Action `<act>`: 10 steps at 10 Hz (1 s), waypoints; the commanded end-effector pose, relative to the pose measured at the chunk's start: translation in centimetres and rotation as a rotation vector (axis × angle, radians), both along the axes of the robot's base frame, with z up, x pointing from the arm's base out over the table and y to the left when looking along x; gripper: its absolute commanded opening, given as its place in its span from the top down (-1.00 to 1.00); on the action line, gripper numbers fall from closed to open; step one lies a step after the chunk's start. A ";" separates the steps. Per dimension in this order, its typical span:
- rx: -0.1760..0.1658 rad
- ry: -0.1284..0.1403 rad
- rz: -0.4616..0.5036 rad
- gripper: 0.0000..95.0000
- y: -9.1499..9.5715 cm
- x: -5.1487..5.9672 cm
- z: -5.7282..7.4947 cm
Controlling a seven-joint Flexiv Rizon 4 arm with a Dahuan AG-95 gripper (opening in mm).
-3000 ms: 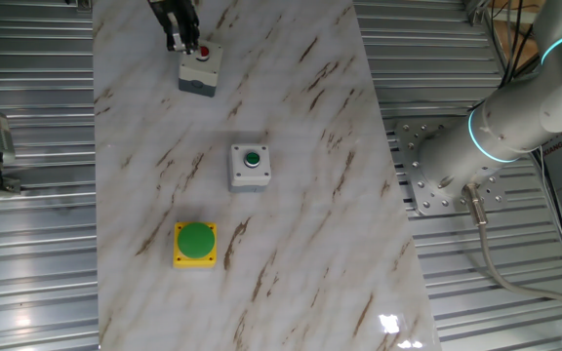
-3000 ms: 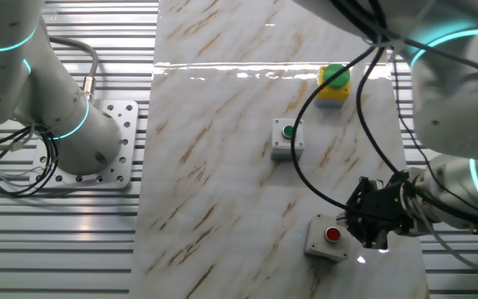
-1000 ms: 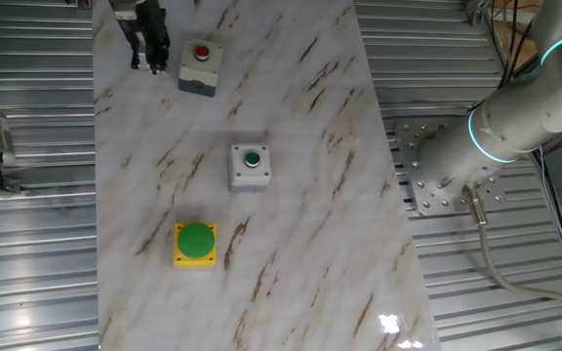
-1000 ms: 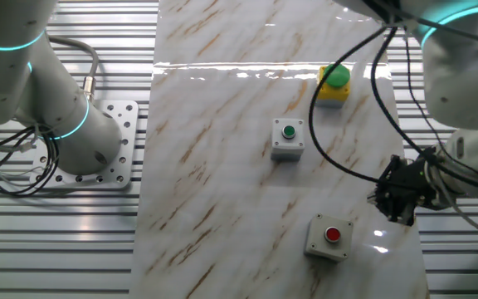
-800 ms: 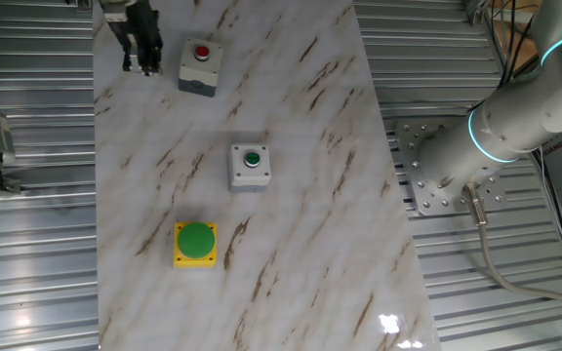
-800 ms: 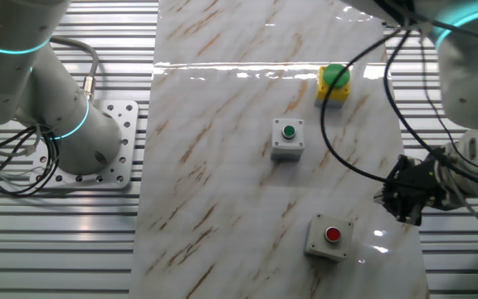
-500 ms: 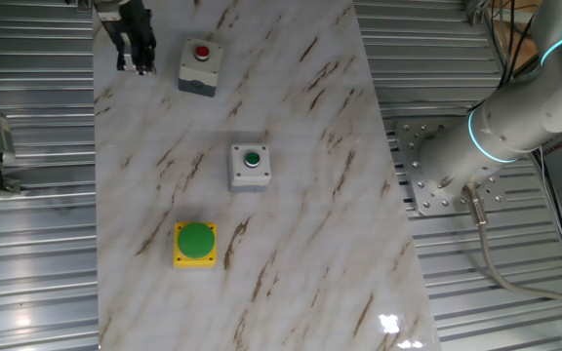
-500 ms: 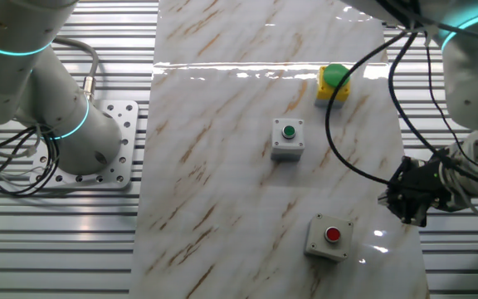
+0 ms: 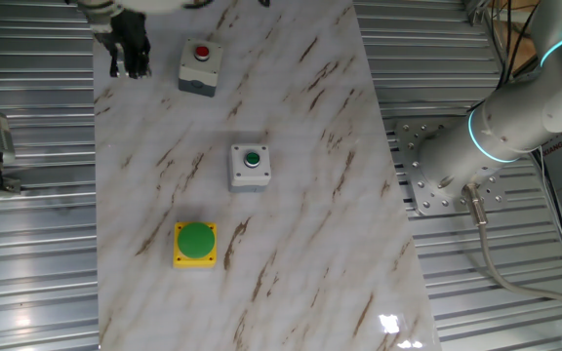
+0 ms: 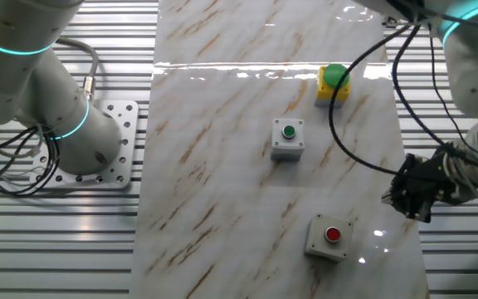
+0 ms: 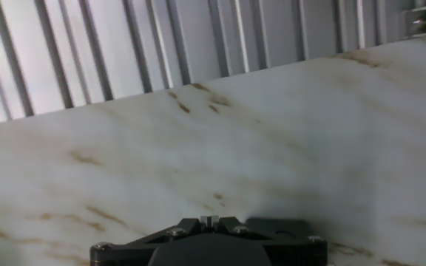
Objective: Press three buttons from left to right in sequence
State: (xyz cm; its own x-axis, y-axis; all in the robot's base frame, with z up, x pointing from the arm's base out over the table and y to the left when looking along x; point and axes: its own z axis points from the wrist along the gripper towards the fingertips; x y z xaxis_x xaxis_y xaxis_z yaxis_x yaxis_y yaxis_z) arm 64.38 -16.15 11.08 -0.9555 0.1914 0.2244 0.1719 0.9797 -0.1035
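The pincer [image 9: 131, 66] hangs over the edge of the marbled surface [image 9: 291, 146], beside the grey box with the small red button [image 9: 200, 64] but not touching it; a clear strip of marble lies between them. In the other fixed view the pincer [image 10: 412, 203] is a dark shape at the side border of the surface, a little farther up than the red-button box [image 10: 329, 237]. I cannot tell if its fingers are spread or pressed together: both fixed views show only a dark mass, and the hand view shows only the black body of the hand and its small metal fingertips at the bottom, above bare veined marble and the ribbed metal floor behind.

The three boxes stand in a triangle, well apart from each other. The grey box with the small dark-green button [image 9: 251, 166] sits near the middle of the surface. The yellow box with the big green dome button [image 9: 195, 243] stands farthest from the red one, closer to the same long edge as the pincer. All three stand flat and upright.

The thick white arm [image 9: 515, 117] with a glowing teal ring rises from a metal base plate [image 9: 427, 171] next to the surface.
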 end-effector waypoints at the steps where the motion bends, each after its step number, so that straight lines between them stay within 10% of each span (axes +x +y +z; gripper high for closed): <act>1: -0.065 -0.025 -0.035 1.00 0.5 -1.3 -0.2; 10: -0.042 -0.019 -0.076 1.00 -0.2 -4.1 0.5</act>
